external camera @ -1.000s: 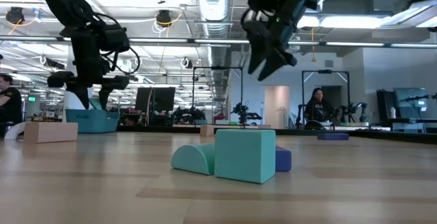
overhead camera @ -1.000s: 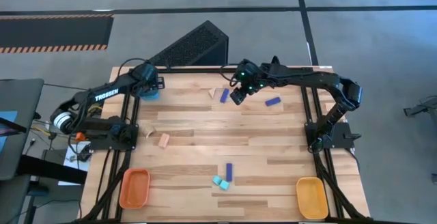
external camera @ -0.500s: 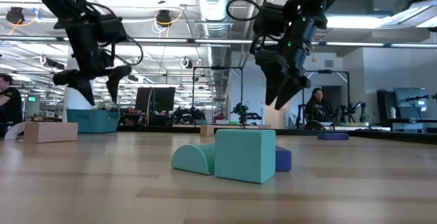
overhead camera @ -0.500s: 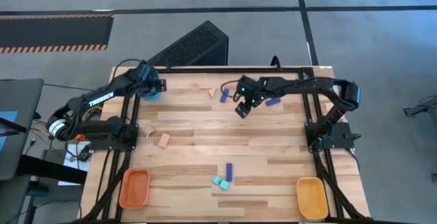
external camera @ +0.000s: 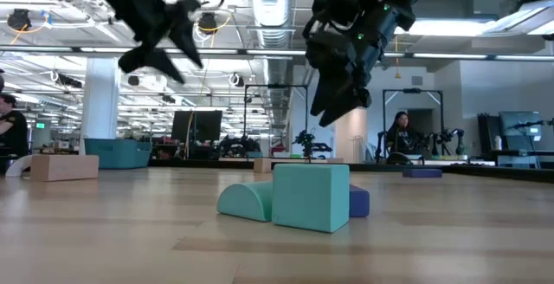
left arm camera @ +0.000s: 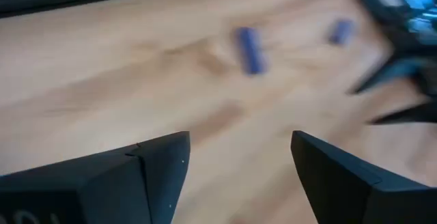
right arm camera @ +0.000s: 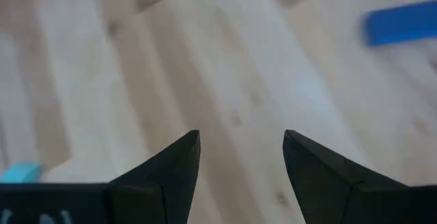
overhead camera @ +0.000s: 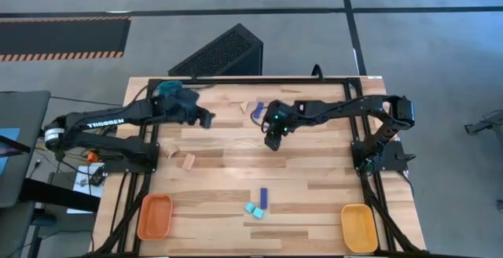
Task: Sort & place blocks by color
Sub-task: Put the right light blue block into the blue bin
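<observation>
Both grippers hang open above the table and touch nothing. My left gripper (overhead camera: 206,119) (left arm camera: 239,159) is over the far left part, with a dark blue bar (left arm camera: 250,48) (overhead camera: 257,111) ahead of it. My right gripper (overhead camera: 271,141) (right arm camera: 240,157) hovers over bare wood near the middle. Another dark blue bar (overhead camera: 264,197) (right arm camera: 399,22) and two cyan blocks (overhead camera: 252,209) (external camera: 312,197) lie flat toward the near edge. Pale wood pieces (overhead camera: 189,161) rest at the left, and one (overhead camera: 244,107) lies by the far blue bar.
A teal tray (overhead camera: 167,91) sits at the far left corner, an orange tray (overhead camera: 155,215) at the near left and a yellow tray (overhead camera: 357,226) at the near right. The black frame rails run along the table's left and right edges. People show in the room behind.
My left gripper has swung away from the teal tray toward the table's right and slightly nearer, staying open. My right gripper has moved from the far blue bars toward the near edge, over the table's middle. No block has moved.
</observation>
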`<action>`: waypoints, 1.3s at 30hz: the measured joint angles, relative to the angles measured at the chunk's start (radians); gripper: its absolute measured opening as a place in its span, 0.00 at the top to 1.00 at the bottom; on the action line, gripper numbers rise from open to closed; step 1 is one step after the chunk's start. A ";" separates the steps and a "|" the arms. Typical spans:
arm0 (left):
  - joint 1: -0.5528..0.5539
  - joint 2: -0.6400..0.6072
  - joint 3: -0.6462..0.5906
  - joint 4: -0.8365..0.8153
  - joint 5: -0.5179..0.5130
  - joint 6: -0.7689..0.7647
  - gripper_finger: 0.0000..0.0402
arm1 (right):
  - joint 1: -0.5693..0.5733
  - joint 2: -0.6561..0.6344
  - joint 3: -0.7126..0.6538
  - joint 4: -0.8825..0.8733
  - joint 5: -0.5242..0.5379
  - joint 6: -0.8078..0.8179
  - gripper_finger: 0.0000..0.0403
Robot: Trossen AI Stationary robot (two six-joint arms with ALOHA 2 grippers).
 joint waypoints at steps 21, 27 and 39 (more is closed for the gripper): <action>-0.693 0.147 0.016 0.177 -0.145 0.218 0.46 | 0.639 0.000 0.000 0.204 0.457 0.257 0.41; -0.816 0.358 0.015 0.368 -0.186 0.273 0.46 | 0.768 0.039 0.009 0.179 0.526 0.465 0.39; -0.913 0.617 0.032 0.635 -0.129 0.211 0.47 | 0.806 0.351 0.302 0.033 0.531 0.521 0.39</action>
